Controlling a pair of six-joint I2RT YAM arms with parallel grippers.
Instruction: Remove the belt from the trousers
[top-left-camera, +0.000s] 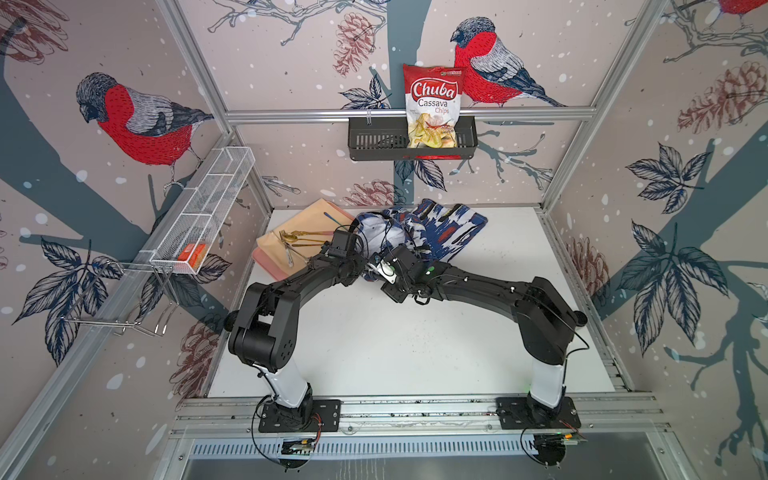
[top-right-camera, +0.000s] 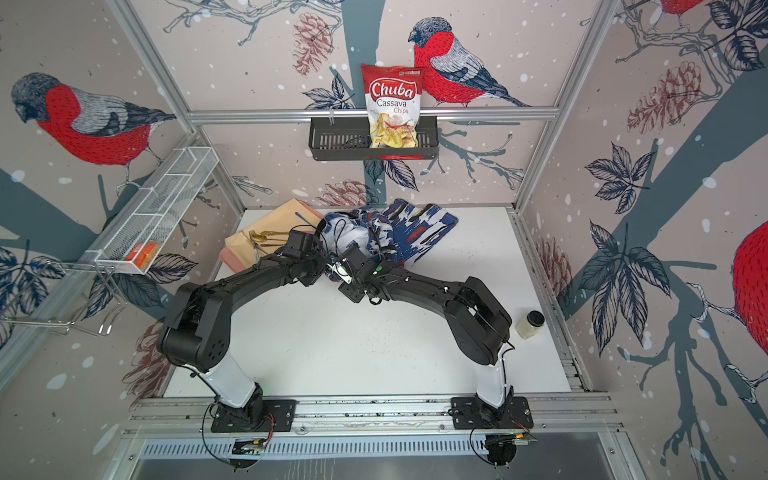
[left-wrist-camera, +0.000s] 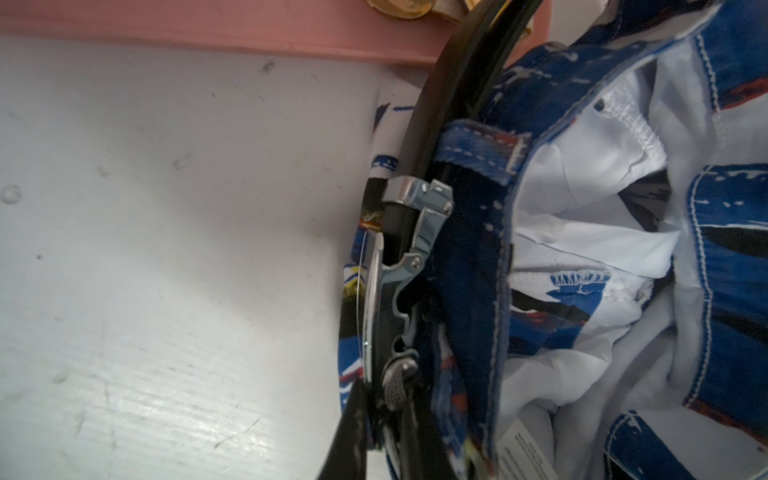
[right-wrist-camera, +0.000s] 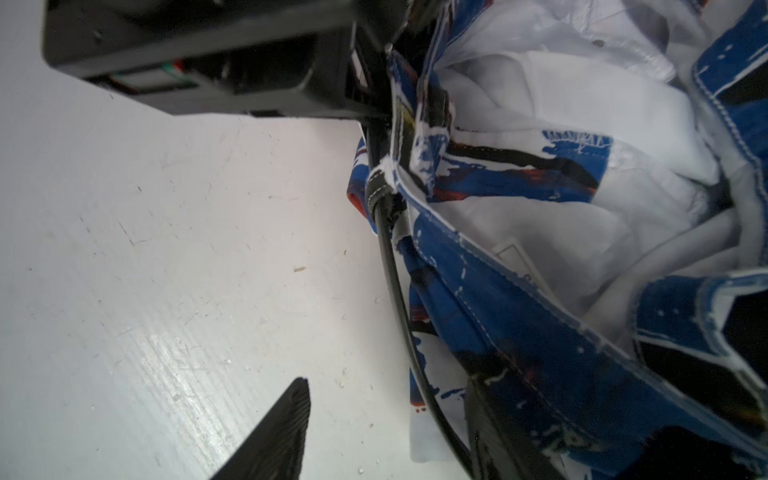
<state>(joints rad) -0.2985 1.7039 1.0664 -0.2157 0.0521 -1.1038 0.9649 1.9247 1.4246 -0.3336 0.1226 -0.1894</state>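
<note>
Up at the desk's (top-left-camera: 415, 340) far edge my left jaws are pinched on the belt (left-wrist-camera: 432, 137), its buckle (left-wrist-camera: 409, 232) only visible on the left wrist cam. Right jaws gape around the belt's strap.

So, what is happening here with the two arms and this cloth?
Two robot arms work at the trousers, which lie crumpled at the back of the table. They are taking out the belt. The left claw is shut at the waistband, next to the buckle, apparently gripping the strap. The right claw is open, with one finger over the bare table and the other against the fabric. The belt still passes under a blue loop, so it is not out yet.
</note>
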